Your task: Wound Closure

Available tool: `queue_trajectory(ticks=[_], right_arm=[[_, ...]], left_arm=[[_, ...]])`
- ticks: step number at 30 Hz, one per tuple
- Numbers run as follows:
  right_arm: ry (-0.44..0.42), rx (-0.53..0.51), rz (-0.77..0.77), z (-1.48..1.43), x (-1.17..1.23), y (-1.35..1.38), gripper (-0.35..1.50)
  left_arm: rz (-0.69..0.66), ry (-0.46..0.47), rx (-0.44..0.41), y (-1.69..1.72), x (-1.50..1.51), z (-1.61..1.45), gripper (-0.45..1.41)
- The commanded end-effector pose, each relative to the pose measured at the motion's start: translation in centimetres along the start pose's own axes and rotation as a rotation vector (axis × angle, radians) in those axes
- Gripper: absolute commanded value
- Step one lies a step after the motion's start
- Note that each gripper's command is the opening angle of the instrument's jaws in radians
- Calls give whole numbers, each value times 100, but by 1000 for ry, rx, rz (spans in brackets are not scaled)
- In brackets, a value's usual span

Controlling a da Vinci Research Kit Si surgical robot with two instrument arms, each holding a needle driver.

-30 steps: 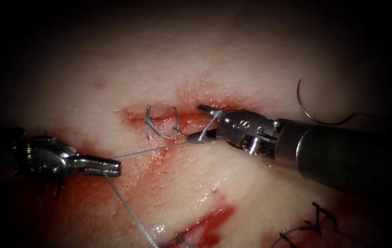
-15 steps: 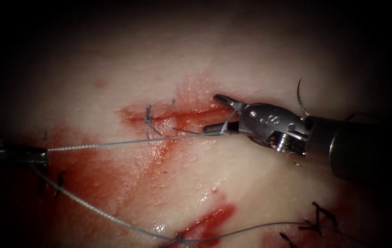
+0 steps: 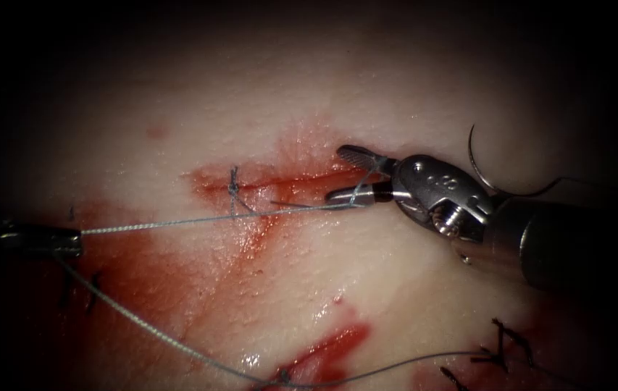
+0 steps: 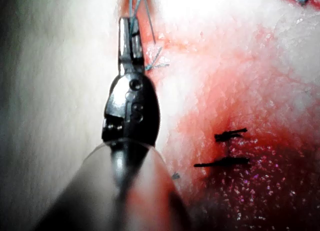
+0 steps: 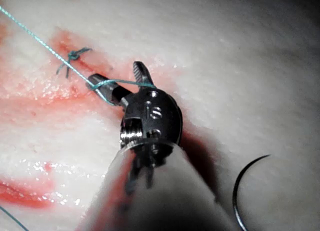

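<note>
- Endoscope view: the needle (image 3: 484,170) lies free on the tissue (image 3: 410,87), right of the cut (image 3: 280,181), toward the right edge of the tissue and not in it. It is a thin dark curve; its tip points up and its arc bends down to the right, where the thread leaves it.
- The thread (image 3: 178,223) runs taut and almost level from the left tool (image 3: 69,242) to the right tool (image 3: 348,174), passing just under a small knot (image 3: 234,190) on the cut (a second strand sags to the bottom edge of the tissue).
- The right tool's jaws stand apart; thread is looped around them, not gripped.
- Left wrist view: the left tool (image 4: 129,33) is clamped on the thread (image 4: 134,3). The tissue is pale, wet and stained with red fluid (image 4: 250,156).
- Right wrist view: the right tool (image 5: 120,78) has ridged metal jaws spread wide, with teal twisted thread (image 5: 45,43) wrapped across them. The needle (image 5: 242,188) lies behind, apart.
</note>
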State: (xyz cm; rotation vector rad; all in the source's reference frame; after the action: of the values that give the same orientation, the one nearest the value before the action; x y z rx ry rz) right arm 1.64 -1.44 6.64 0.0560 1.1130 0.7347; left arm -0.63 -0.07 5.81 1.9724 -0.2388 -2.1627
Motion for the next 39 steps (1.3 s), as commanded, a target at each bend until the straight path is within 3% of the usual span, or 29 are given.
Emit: queue_trajectory(ticks=[1,3,7,11,13,15,21,26,29,33,36,39], right_arm=[[-69,-46,-106,3,-1,8,146],[-147,-88,-145,1,-1,9,146],[-138,-24,-180,-2,-1,7,146],[-330,47,-395,-12,-5,-8,146],[-378,67,-410,-20,-5,-14,135],[-377,98,-405,-30,0,-14,128],[-289,71,-279,-59,22,3,136],[-175,33,-115,-65,29,6,128],[-151,44,-131,-60,28,5,119],[-56,96,-115,-48,19,4,98],[-74,133,-123,-40,10,-1,82],[-128,161,-136,-38,1,-6,12]], left_arm=[[1,2,-3,-6,-2,1,-45],[0,3,-6,-6,2,-3,-45],[13,-11,-9,-9,6,-11,-45],[28,-16,35,-17,11,-27,-45],[29,-21,44,-20,15,-37,-45],[33,-30,61,-24,20,-49,-45],[32,-56,99,-31,34,-70,-45],[35,-52,101,-30,33,-64,-45],[51,-54,106,-31,32,-58,-45],[99,-23,167,-40,30,-46,-45],[176,-12,255,-50,26,-40,-45],[219,3,399,-65,23,-43,-45]])
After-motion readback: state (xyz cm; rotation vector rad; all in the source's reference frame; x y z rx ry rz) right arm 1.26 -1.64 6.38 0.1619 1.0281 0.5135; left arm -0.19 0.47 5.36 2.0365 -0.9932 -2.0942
